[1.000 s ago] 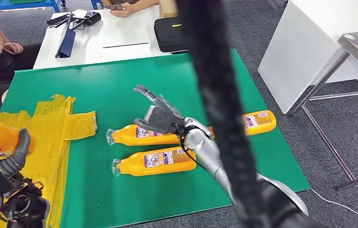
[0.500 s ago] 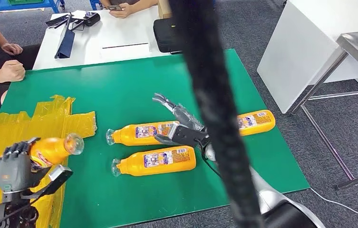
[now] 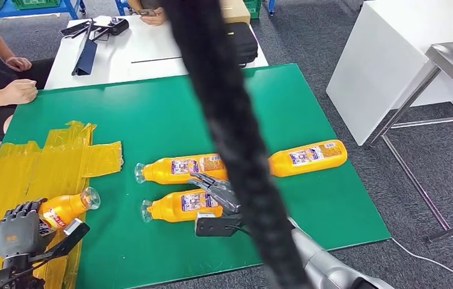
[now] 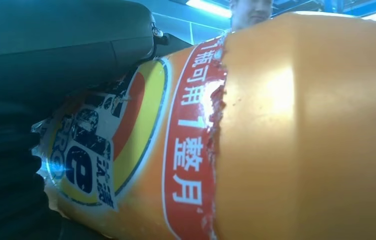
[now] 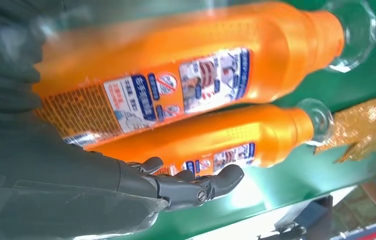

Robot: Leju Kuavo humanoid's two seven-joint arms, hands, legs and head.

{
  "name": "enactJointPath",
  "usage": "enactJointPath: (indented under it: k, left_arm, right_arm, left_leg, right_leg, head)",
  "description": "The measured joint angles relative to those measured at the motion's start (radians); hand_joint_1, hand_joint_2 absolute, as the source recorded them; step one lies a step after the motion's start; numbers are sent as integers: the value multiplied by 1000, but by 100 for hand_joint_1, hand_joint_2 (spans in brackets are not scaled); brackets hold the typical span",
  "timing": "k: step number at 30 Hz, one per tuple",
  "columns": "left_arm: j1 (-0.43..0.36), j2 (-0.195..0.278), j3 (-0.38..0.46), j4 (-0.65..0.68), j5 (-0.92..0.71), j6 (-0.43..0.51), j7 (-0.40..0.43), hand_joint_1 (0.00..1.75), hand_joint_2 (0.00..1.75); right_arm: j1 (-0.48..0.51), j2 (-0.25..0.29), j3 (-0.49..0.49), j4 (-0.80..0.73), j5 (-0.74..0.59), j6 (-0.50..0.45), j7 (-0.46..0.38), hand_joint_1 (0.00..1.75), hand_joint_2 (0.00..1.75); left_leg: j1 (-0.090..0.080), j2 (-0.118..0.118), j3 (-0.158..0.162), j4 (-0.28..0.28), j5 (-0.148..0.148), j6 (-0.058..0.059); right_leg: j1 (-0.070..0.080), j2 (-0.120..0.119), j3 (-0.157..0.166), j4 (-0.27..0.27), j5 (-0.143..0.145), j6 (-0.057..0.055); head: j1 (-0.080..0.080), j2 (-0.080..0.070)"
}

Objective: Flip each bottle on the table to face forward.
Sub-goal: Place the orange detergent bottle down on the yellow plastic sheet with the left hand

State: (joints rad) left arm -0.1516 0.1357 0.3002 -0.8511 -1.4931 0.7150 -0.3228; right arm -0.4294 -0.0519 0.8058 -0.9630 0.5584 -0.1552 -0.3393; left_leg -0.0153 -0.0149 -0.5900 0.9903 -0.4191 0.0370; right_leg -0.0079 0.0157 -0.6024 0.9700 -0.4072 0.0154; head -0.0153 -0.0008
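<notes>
Left hand: the left hand (image 3: 16,232) gripped an orange bottle (image 3: 43,218) around its body, over the yellow sheet (image 3: 49,162) at the left end of the green worktop (image 3: 151,120). The bottle lay tilted, its clear cap toward the middle of the worktop. In the left wrist view its red and yellow label (image 4: 141,145) sat close to the camera.

Right hand: the right hand (image 3: 215,208) was at the base end of the near bottle (image 3: 181,206), fingers spread over it and the thumb lower, beside the base. It was open and was not clasping the bottle. In the right wrist view the dark fingers (image 5: 195,185) reached between the camera and the bottles.

Bottles on the worktop: three lay on their sides. The near bottle and the middle bottle (image 3: 178,169) lay parallel, just beside each other, caps toward the yellow sheet. The far-right bottle (image 3: 308,158) lay near the worktop's right edge.

Other things: a black cable (image 3: 230,138) crossed the head view diagonally. A person's forearm (image 3: 1,96) rested at the worktop's far left corner. A white table (image 3: 145,51) stood behind.
</notes>
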Motion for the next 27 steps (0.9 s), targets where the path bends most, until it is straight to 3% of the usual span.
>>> enactJointPath:
  k: [1,3,5,14,22,26,27]
  left_arm:
    - [-3,3,0,8,-7,0,-1,94,175]
    - [-9,6,0,21,-19,1,-5,7,87]
    - [-12,7,4,28,-26,1,-17,0,0]
    - [-10,8,28,34,-26,1,-93,0,0]
    - [-5,5,43,35,-17,1,-140,0,0]
    - [2,3,51,35,-15,1,-155,0,0]
    - [3,3,54,36,-13,1,-162,0,0]
  right_arm:
    - [2,0,4,1,6,2,5,0,175]
    - [5,1,9,2,17,8,12,0,175]
    - [6,5,12,5,28,15,17,0,175]
    - [3,25,13,26,59,26,31,0,175]
    - [-9,34,13,52,143,-25,96,0,175]
    - [-12,37,13,65,195,-70,134,0,0]
    - [-10,38,13,66,207,-85,143,0,0]
  left_leg:
    - [0,0,1,0,0,0]
    - [0,0,4,0,0,0]
    - [0,-1,5,-1,0,-1]
    - [0,-4,7,-1,3,-2]
    - [-1,-6,6,0,3,-2]
    - [-1,-6,6,0,3,-2]
    - [-1,-6,6,0,3,-2]
  right_leg:
    - [0,0,2,0,0,0]
    - [0,0,5,0,0,0]
    - [0,0,6,0,0,-1]
    - [0,-3,7,1,0,-1]
    - [0,-4,6,1,0,-1]
    - [0,-4,6,1,0,-1]
    - [0,-4,6,1,0,-1]
  head:
    - [0,0]
    - [0,0]
    - [0,0]
    - [0,0]
    - [0,0]
    - [0,0]
    - [0,0]
